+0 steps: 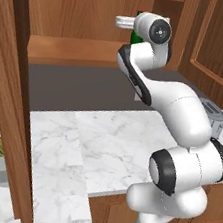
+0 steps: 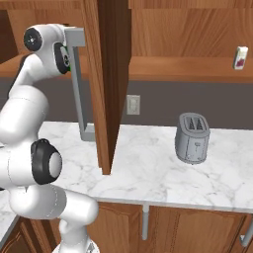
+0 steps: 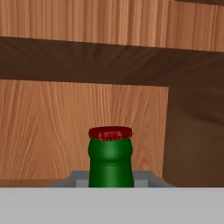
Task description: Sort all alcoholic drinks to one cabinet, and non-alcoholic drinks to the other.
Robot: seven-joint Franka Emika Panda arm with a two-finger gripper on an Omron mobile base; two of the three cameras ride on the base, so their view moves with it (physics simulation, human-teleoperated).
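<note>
A dark-green glass bottle (image 3: pixel 110 161) with a red cap stands upright between my fingertips in the hand view, in front of the wooden back wall of an upper cabinet. My gripper (image 3: pixel 111 181) is shut on the bottle's neck. In the left base view a sliver of the green bottle (image 1: pixel 136 37) shows behind the raised wrist, inside the open cabinet. A small white carton (image 2: pixel 239 58) with a red-pink mark stands on the shelf of the right-hand cabinet.
A grey toaster (image 2: pixel 192 138) sits on the marble counter (image 2: pixel 148 173) to the right. The open cabinet door (image 2: pixel 107 84) with its long grey handle (image 2: pixel 79 89) hangs beside the arm. Another open door edge (image 1: pixel 12 98) stands at the left.
</note>
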